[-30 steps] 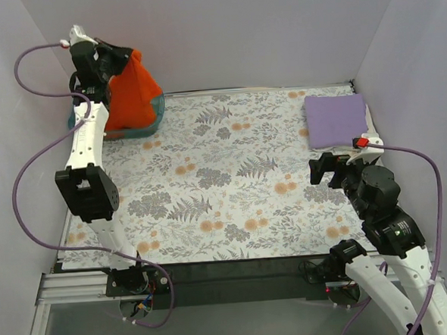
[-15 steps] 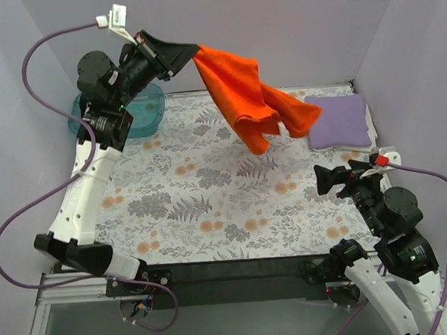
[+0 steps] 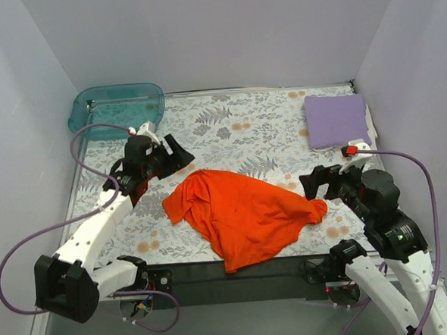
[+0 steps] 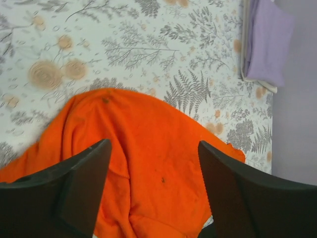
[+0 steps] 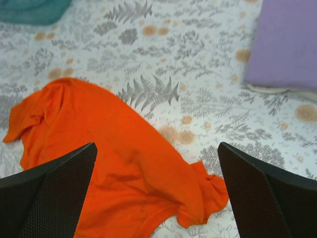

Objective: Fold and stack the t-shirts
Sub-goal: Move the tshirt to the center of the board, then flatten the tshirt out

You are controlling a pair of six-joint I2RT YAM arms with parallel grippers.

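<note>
1. Your left gripper (image 4: 153, 144): fingers spread wide, empty, beside the orange t-shirt (image 3: 241, 212).
2. Orange t-shirt: crumpled, near edge of the table (image 3: 229, 129).
3. Your right gripper (image 5: 156, 146): spread wide, empty.
4. Lavender t-shirt (image 3: 336, 119): folded, far-right corner.

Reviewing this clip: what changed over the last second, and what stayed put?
The left gripper lifted the orange t-shirt out of the teal tub, swung it right and toward the near edge, and let go. The shirt now lies crumpled on the table, with the gripper open near it. The tub, the folded lavender t-shirt at the far right and the open right gripper stayed roughly as they were.
</note>
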